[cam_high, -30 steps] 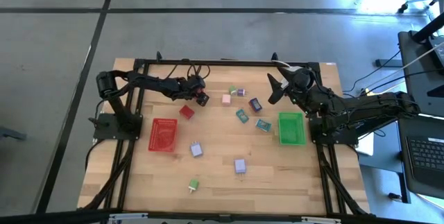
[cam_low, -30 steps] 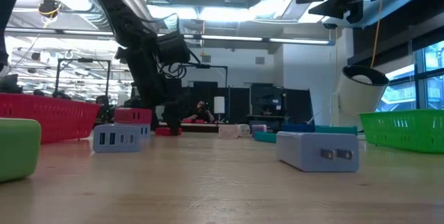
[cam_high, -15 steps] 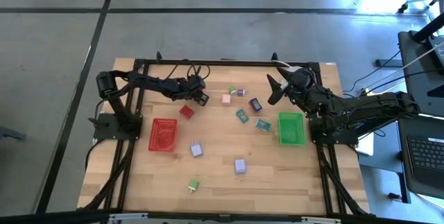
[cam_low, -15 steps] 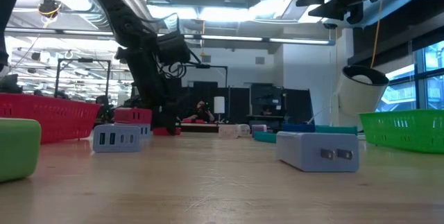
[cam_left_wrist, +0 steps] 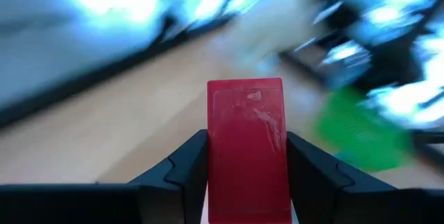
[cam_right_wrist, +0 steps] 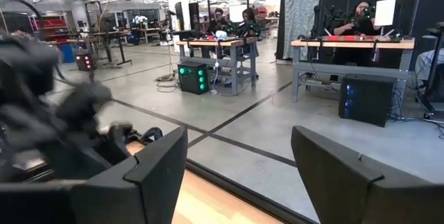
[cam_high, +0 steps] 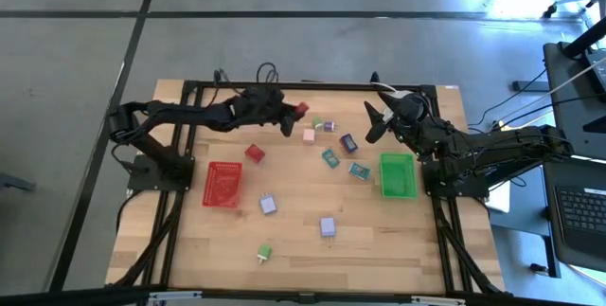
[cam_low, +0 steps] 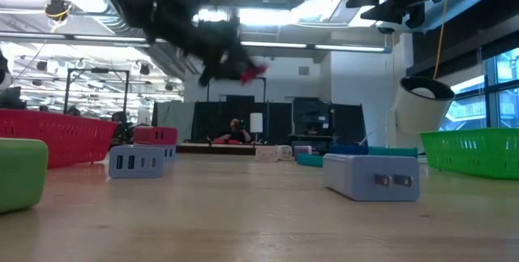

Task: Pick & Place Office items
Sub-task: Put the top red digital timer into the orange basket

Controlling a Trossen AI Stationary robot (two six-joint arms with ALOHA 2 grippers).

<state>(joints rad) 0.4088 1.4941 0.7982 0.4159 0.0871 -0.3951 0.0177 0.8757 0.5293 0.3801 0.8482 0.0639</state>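
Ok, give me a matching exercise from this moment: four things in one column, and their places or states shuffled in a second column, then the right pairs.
Things:
1. left gripper
2. right gripper
3. green tray
4. red tray

Places or states:
A. lies on the table by the right arm's base
B. shut on a red piece, raised above the table
C. lies on the table by the left arm's base
D. open and empty, held up near the table's far edge

Pairs: 1-B, 2-D, 3-A, 4-C
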